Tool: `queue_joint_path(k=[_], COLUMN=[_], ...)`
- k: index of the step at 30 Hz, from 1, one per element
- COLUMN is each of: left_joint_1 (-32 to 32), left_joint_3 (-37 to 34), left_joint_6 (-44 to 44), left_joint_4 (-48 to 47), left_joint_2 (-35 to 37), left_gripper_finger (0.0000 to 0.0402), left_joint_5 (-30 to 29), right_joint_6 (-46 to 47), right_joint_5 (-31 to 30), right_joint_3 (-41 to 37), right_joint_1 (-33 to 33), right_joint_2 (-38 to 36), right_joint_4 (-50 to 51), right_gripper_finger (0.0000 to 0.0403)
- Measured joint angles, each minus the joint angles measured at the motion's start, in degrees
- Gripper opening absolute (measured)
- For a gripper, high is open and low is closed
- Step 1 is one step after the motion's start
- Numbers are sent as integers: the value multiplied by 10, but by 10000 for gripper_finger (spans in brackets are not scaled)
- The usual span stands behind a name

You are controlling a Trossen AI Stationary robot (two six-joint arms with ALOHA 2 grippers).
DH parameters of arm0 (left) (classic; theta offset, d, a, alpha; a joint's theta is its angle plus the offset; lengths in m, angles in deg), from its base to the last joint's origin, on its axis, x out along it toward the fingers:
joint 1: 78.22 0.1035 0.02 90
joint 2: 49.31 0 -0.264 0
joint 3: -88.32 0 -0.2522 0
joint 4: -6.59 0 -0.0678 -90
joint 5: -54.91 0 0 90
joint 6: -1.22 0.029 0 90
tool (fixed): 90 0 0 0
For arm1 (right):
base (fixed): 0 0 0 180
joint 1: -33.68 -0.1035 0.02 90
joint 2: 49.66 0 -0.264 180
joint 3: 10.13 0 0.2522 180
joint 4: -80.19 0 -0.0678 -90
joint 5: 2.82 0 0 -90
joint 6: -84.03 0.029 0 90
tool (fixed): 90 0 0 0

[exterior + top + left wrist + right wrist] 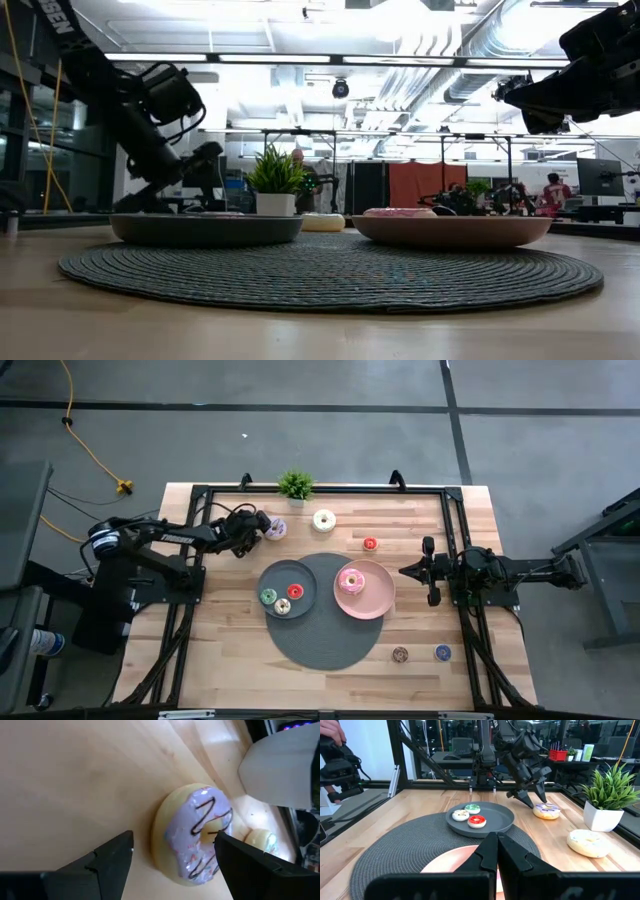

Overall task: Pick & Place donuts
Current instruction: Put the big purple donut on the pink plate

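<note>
The purple iced donut point(276, 528) lies flat on the bare wood near the table's far edge, left of the white iced donut point(324, 520). My left gripper point(262, 523) is open and slants down at the purple donut point(195, 835) from the left. One finger point(117, 850) stands clear of the donut's rim; the other point(235, 852) is over its icing. The pink iced donut point(350, 581) sits on the pink plate point(378, 600). My right gripper point(403, 571) is shut and hovers right of that plate. My left gripper has one fingertip point(220, 840) by the hole of the purple donut point(210, 827), coming slanting down from the table's left. The donut lies flat on the wood. I cannot tell whether the fingertip touches it.
A grey plate point(272, 575) on a round dark mat point(325, 645) holds tiny green, red and cream donuts. A tiny red donut point(370, 544) lies right of the white one. Brown point(400, 654) and blue point(443, 652) ones lie near the front right. A potted plant point(295, 485) stands at the far edge.
</note>
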Motion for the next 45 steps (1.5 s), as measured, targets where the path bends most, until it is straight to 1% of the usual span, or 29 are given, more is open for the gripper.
queue_joint_path(k=[6,18,25,32,35,41,45], left_joint_1=[0,0,0,0,0,0,0], left_joint_3=[2,1,1,1,1,1,0], left_joint_6=[-11,-12,-9,-9,-9,4,4], left_joint_4=[34,40,87,86,83,78,77], left_joint_2=[-27,-29,-63,-66,-66,-67,-67], left_gripper_finger=[271,271,271,270,260,219,198], left_joint_5=[2,-10,-10,-11,-10,-8,-8], right_joint_6=[0,0,0,0,0,0,0], right_joint_5=[0,0,0,0,0,0,0], right_joint_3=[0,0,0,0,0,0,0], right_joint_1=[0,0,0,0,0,0,0], right_joint_2=[0,0,0,0,0,0,0], right_joint_4=[0,0,0,0,0,0,0], right_gripper_finger=[0,0,0,0,0,0,0])
